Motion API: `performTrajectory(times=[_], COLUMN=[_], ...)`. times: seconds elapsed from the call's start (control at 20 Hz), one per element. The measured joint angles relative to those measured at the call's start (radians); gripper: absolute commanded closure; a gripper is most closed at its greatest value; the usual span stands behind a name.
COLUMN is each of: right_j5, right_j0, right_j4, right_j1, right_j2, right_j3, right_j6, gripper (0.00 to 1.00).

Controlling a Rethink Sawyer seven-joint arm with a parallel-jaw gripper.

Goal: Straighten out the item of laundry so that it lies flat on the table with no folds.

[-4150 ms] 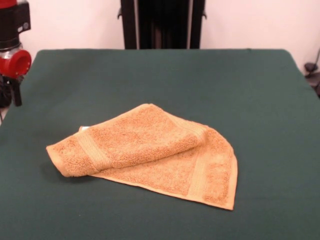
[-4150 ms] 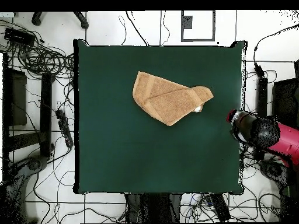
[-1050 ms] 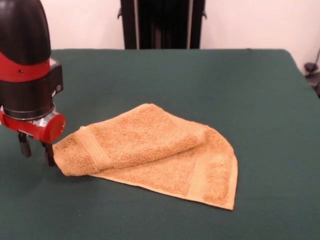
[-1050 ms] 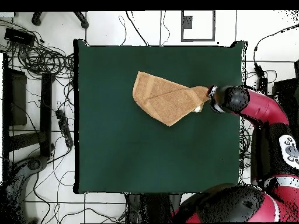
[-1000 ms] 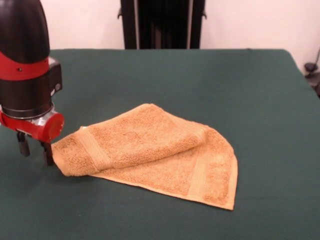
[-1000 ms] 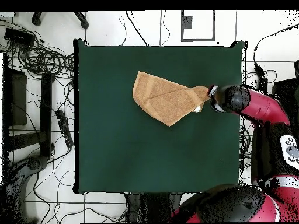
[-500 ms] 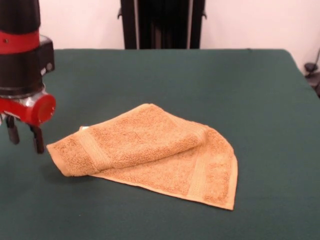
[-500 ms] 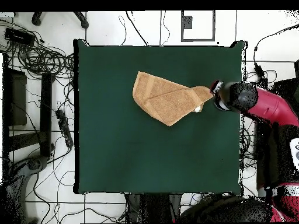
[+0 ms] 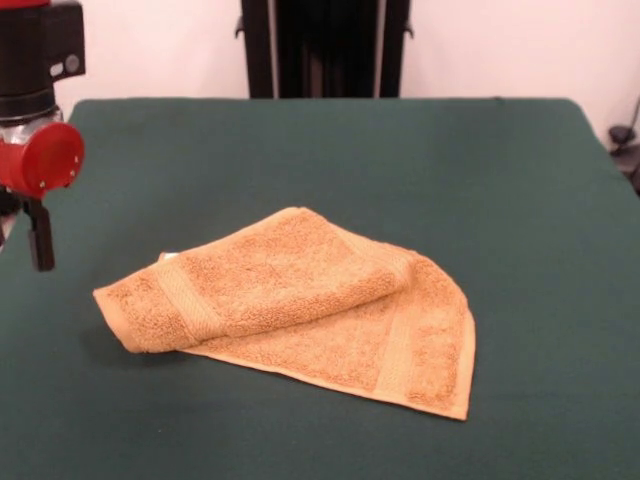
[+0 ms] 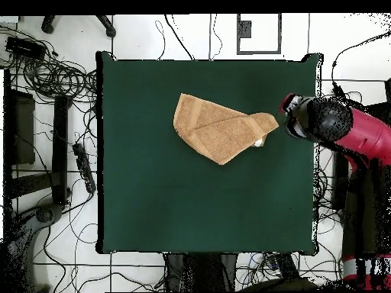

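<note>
The orange-tan washcloth (image 9: 300, 300) lies near the middle of the dark green table (image 9: 420, 150), folded over itself, with the upper layer rolled toward the left corner. In the overhead view the washcloth (image 10: 218, 128) is a folded wedge with a small white tag at its right end, on the table (image 10: 191, 206). My gripper (image 9: 14, 250) hangs at the picture's left edge, above the table and left of the cloth's left corner, apart from it. Only one finger (image 9: 40, 235) shows, set well off the wrist's middle, so the jaws stand open and empty. In the overhead view the gripper (image 10: 292, 118) is just right of the cloth.
The black pedestal (image 9: 322, 48) stands at the table's far side. The table's edge (image 10: 315, 152) runs close under my arm. Cables and gear (image 10: 53, 76) lie on the floor left of the table.
My gripper has risen and drawn away from the cloth's left corner toward the table's edge. The cloth has not moved.
</note>
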Motion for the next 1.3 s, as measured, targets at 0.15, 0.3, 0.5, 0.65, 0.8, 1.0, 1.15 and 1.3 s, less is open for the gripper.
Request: performTrajectory(times=[0.15, 0.3, 0.5, 0.65, 0.8, 1.0, 1.15, 1.3], right_j5=[0.0, 0.0, 0.0, 0.0, 0.0, 0.0, -0.008, -0.035], right_j0=[0.018, 0.033, 0.048, 0.055, 0.06, 0.061, 0.059, 0.056], right_j4=[0.012, 0.019, 0.029, 0.037, 0.046, 0.05, 0.05, 0.05], right_j1=[-0.008, -0.01, -0.01, -0.01, -0.009, -0.006, -0.004, 0.001], right_j2=[-0.015, -0.028, -0.039, -0.042, -0.045, -0.047, -0.048, -0.049], right_j3=[0.0, 0.0, 0.0, 0.0, 0.001, 0.004, 0.011, 0.026], right_j6=[0.0, 0.0, 0.0, 0.0, 0.0, 0.0, 0.0, 0.0], gripper=[0.0, 0.0, 0.0, 0.0, 0.0, 0.0, 0.0, 0.0])
